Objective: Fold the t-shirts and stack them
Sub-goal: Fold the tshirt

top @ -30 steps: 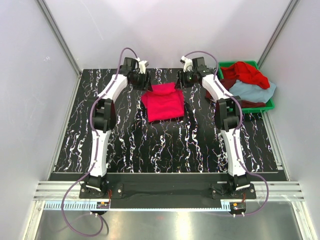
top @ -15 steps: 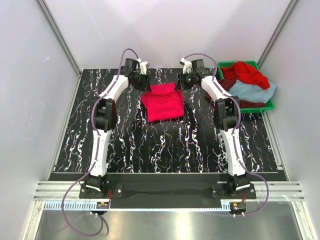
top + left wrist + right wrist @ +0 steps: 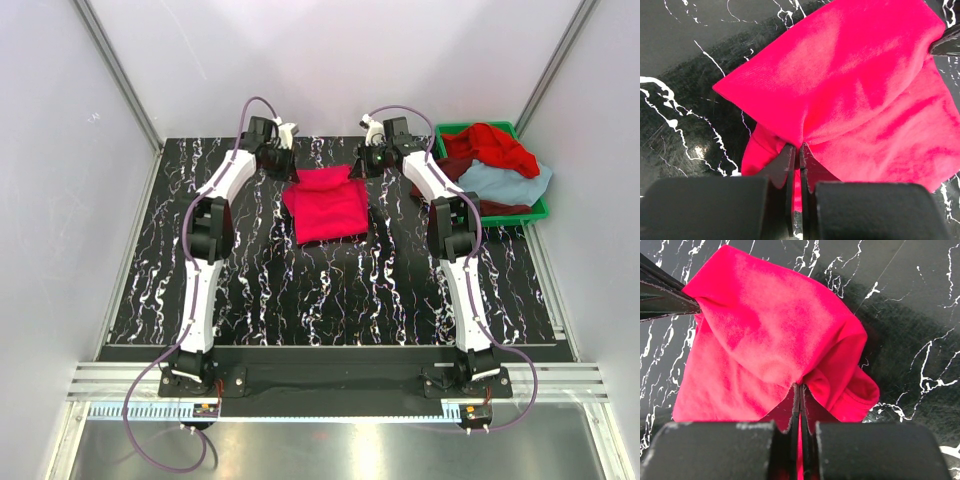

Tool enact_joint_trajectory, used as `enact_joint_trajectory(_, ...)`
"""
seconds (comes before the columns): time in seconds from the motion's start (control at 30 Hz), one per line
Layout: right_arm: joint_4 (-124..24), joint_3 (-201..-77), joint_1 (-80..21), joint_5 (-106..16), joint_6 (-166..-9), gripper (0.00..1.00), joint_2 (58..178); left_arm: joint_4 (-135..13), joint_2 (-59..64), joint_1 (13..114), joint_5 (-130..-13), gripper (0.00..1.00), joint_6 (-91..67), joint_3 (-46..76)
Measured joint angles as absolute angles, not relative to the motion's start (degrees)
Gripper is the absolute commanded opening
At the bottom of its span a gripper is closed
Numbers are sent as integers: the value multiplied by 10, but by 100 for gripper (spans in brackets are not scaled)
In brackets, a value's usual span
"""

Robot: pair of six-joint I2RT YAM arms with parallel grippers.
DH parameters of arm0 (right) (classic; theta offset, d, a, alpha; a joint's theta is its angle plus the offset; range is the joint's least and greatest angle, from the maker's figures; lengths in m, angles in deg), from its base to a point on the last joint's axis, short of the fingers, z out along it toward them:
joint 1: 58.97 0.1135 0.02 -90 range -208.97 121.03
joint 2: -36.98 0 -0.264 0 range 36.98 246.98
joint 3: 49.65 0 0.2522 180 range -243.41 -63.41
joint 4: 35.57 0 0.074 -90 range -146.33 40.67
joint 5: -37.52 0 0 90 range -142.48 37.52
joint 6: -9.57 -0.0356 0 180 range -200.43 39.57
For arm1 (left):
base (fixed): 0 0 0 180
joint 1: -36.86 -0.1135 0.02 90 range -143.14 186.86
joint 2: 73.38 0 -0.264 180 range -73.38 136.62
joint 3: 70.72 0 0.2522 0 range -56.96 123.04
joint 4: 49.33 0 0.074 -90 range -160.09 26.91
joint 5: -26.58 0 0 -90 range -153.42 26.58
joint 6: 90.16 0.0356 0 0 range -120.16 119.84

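Now I'm mid-fold on the pink shirt [image 3: 325, 205], which lies part-folded on the bench [image 3: 300, 300] at the far middle, between the two arms. My left gripper [image 3: 799, 147] is pinched tight on a bunched bit of cloth at the shirt's far left corner. My right gripper [image 3: 800, 386] is pinched the same way on the far right corner. Both wrist views show the fingers closed, with pink fabric caught in the thin slit between them. The cloth rises a little toward each pinch, so I judge the far edge is just off the bench while the rest lies flat.

As I read it, the step in hand is bringing that far edge over toward me to halve the shirt. The next move calls for lifting both corners together and level, keeping the edge taut between the grippers, then laying it down square on the near edge. If one side leads, the fold will skew. If a pinch has caught more than the top layer, the whole bundle may drag.

At the far right, the bin [image 3: 540, 208] holds a red shirt [image 3: 490, 145] and a blue-grey shirt [image 3: 505, 182], both unfolded, so I'd put the task early.
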State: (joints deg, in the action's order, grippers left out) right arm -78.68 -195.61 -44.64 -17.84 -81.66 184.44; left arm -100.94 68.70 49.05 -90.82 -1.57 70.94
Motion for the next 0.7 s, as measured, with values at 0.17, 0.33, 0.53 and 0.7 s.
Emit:
enact_joint_trajectory(0.17, -787, -1956, -447, -171, -823, 0, 1841, -1015, 676, 484, -919, 0, -16, 709)
enact_joint_trajectory(0.33, -791, -1945, -447, -162, -832, 0, 1812, -1035, 637, 480, -933, 0, -20, 709)
enact_joint_trajectory(0.53, -791, -1888, -447, -150, -833, 0, 1709, -1053, 550, 478, -962, 0, -25, 699)
enact_joint_trajectory(0.7, -792, -1829, -447, -138, -833, 0, 1617, -1063, 481, 478, -983, 1, -25, 664)
